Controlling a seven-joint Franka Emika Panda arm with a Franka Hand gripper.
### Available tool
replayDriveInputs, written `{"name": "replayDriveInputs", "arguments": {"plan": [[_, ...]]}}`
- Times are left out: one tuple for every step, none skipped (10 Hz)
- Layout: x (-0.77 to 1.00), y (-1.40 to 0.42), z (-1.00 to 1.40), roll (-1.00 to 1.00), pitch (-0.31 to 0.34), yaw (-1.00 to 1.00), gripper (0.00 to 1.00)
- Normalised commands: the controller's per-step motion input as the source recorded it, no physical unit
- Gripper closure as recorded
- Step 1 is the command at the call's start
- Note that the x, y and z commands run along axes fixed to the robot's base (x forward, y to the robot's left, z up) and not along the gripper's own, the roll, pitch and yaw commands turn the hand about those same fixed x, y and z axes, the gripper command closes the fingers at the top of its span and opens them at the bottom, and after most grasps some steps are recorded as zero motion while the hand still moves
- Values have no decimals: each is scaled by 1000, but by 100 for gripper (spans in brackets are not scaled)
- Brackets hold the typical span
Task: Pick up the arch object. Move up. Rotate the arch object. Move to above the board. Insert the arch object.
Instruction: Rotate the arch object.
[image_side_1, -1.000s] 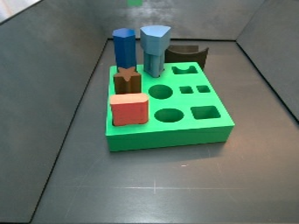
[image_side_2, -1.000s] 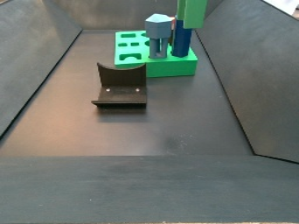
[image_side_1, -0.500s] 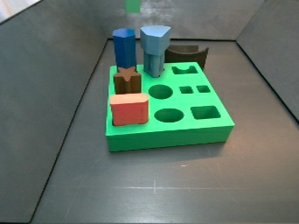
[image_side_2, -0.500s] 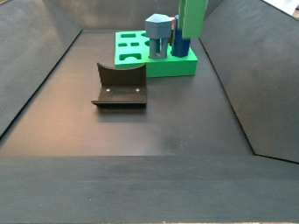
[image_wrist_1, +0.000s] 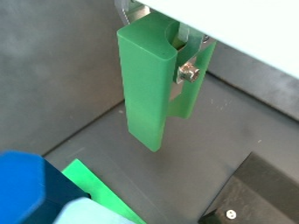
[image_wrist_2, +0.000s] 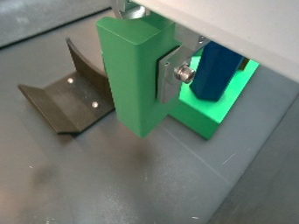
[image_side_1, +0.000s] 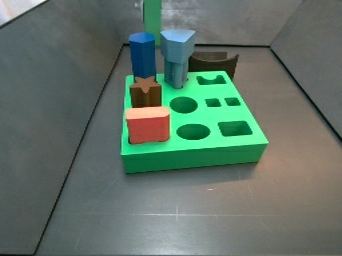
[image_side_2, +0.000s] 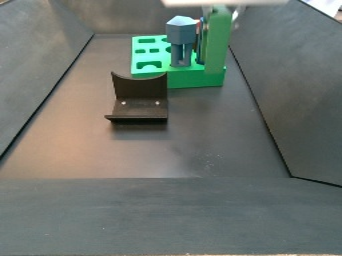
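The arch object (image_wrist_1: 149, 83) is a tall bright green block with a curved scoop in one side, not a dark one. My gripper (image_wrist_1: 160, 63) is shut on it, one silver finger (image_wrist_1: 188, 68) lying in the scoop. It hangs upright by the blue prisms, over the floor just off the end of the green board (image_side_1: 187, 157) that is far in that side view. Both wrist views show it, here (image_wrist_2: 135, 74) with a finger plate (image_wrist_2: 173, 77). Both side views show the piece (image_side_1: 151, 20) (image_side_2: 215, 42). The gripper (image_side_2: 221, 9) shows at one frame edge. I cannot tell whether the piece touches the board (image_side_2: 181, 78).
Two blue prisms (image_side_1: 142, 58) (image_side_1: 177, 55), a brown star-topped block (image_side_1: 146, 93) and a red rounded block (image_side_1: 147, 125) stand in the board. The dark fixture (image_side_2: 138, 97) stands on the floor just off the board's end, also seen here (image_side_1: 214, 62) (image_wrist_2: 65, 96). Dark walls enclose the floor.
The gripper has come down with the green arch object: in both side views the piece reaches lower beside the blue prisms, and the gripper body now shows.
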Motion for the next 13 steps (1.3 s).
{"name": "replayDriveInputs", "arguments": {"plan": [[16, 16, -1000, -137, -75, -34, 100], [16, 20, -1000, -132, -77, -34, 100], [15, 24, -1000, -128, -77, -35, 100], [14, 27, -880, -123, -79, -36, 100], [12, 27, -714, -119, -77, -37, 100], [14, 28, -551, -115, -77, -36, 100], [15, 27, -390, -112, -72, -37, 100], [18, 27, -181, -108, -61, -36, 100], [0, 0, 0, 93, -57, -37, 0], [0, 0, 1000, 81, -15, -19, 0], [-14, -1, 1000, 78, 2, -16, 0], [-23, -3, 1000, 72, 19, -14, 0], [-23, -3, 961, 67, 25, -10, 0]]}}
